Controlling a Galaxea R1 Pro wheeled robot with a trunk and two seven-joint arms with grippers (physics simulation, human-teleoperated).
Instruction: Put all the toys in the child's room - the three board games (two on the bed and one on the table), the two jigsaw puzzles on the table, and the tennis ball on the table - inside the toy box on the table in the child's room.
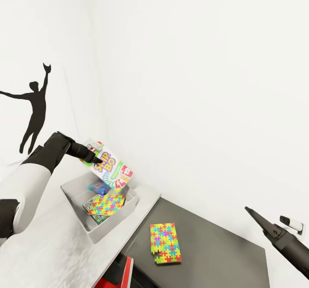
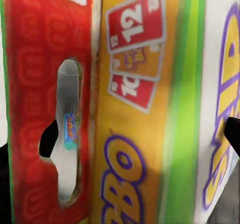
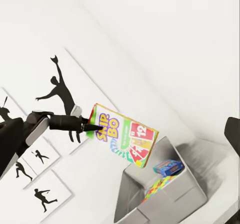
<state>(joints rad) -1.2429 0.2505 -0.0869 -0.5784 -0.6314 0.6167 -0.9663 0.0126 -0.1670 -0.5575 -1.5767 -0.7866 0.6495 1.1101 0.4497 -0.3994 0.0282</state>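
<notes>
The left pincer [image 1: 95,159] grips the SKIP-BO box [image 1: 112,171] above the bin [image 1: 73,193], which already holds one puzzle [image 1: 104,204], while another puzzle [image 1: 165,243] waits near the surface's [image 1: 214,236] edge.

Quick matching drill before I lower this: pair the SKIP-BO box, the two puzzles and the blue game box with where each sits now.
Things:
1. SKIP-BO box
2. Blue game box
3. One jigsaw puzzle
4. Other jigsaw puzzle

Places:
A. Flat on the dark grey table section
B. Held in the left tool above the toy box
C. Inside the toy box, leaning on its near side
D. Inside the toy box, farther back

Pairs: 1-B, 2-D, 3-C, 4-A
</notes>
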